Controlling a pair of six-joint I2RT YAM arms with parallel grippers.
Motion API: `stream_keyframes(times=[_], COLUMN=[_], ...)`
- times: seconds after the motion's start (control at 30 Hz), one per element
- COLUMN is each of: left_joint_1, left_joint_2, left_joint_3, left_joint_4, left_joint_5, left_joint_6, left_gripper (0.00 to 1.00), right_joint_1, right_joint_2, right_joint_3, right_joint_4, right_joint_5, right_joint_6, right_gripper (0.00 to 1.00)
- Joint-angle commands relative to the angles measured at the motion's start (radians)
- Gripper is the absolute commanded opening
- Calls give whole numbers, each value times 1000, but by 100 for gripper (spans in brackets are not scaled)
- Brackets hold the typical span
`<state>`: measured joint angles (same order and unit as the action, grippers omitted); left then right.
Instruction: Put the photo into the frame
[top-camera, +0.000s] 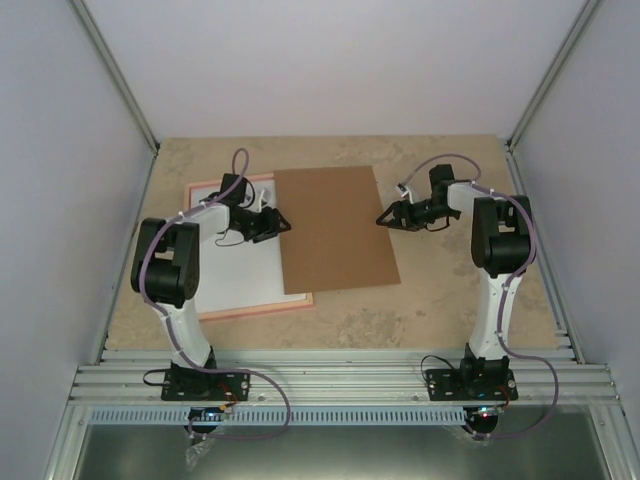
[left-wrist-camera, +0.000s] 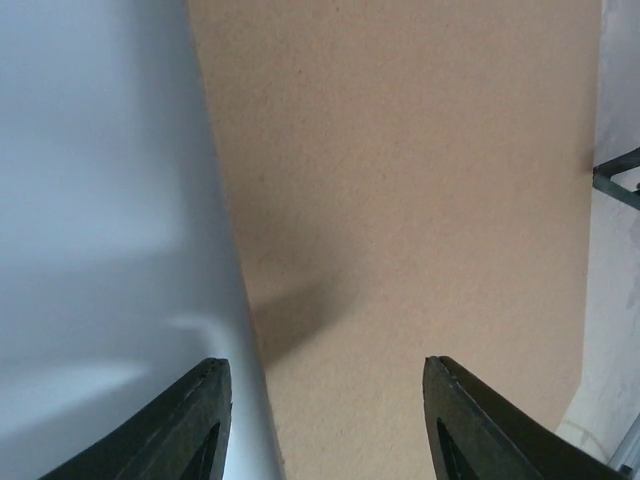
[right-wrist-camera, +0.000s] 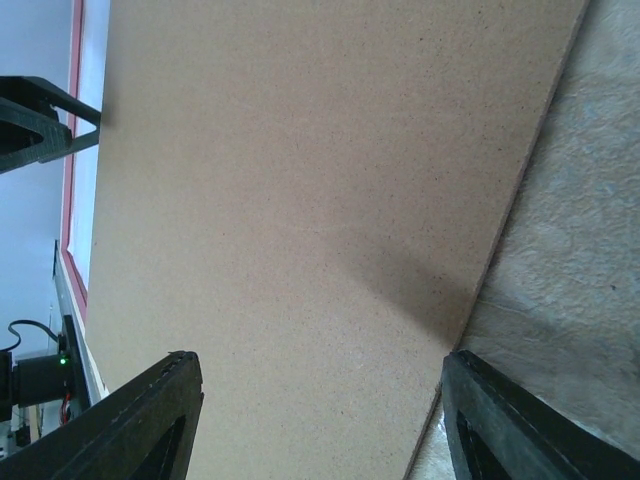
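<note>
**DESK:** Where is the photo (top-camera: 240, 275)?

**PHOTOGRAPHER:** White side up on the left of the surface (top-camera: 450, 310), lying inside the pink frame (top-camera: 258, 309). The pink border shows along its near and left sides. Whether it sits down in the recess cannot be told from above.

**DESK:** And the brown sheet?

**PHOTOGRAPHER:** The backing board (top-camera: 335, 230) lies flat at centre, its left edge overlapping the frame's right side. The left tool (top-camera: 268, 224) hangs at that edge and the right tool (top-camera: 388, 217) at the opposite one. That is likely so the pair can take the board from both sides and bring it over the photo.

**DESK:** Is either one holding anything?

**PHOTOGRAPHER:** No. Seen from the left wrist, the jaws stand apart across the line where white paper meets board, with nothing between them. Seen from the right wrist, the fingers (right-wrist-camera: 150, 420) are spread wide above the board's right edge, with bare stone beyond.

**DESK:** Room to work?

**PHOTOGRAPHER:** Plenty on the right and near sides, where the board's edges lie on bare surface, well apart from the enclosure walls (top-camera: 60, 200). The left edge is the tight one, since it rests on the frame. A careless slide there could drag the photo askew.
</note>
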<state>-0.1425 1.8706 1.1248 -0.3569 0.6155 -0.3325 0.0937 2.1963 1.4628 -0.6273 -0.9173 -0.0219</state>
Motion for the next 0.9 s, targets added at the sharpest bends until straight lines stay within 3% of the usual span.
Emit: stream_keyframes(times=[0.0, 0.17, 0.53, 0.77, 0.87], left_joint_1=[-18, -46, -82, -101, -100], left_joint_2=[44, 31, -108, -75, -58], left_joint_3=[56, 71, 86, 113, 146], left_joint_4=[40, 77, 263, 235, 184], left_joint_5=[67, 127, 247, 225, 209], left_joint_6=[-32, -66, -224, -238, -211], left_gripper=[54, 47, 22, 22, 7], right_joint_1=[25, 26, 26, 26, 25], right_joint_2=[86, 87, 93, 99, 94], right_joint_3=[-62, -62, -49, -21, -20], right_joint_4=[-77, -76, -73, -76, -78], right_joint_5=[127, 122, 111, 107, 109], right_joint_6=[13, 11, 4, 4, -1], right_gripper=[67, 67, 65, 65, 65])
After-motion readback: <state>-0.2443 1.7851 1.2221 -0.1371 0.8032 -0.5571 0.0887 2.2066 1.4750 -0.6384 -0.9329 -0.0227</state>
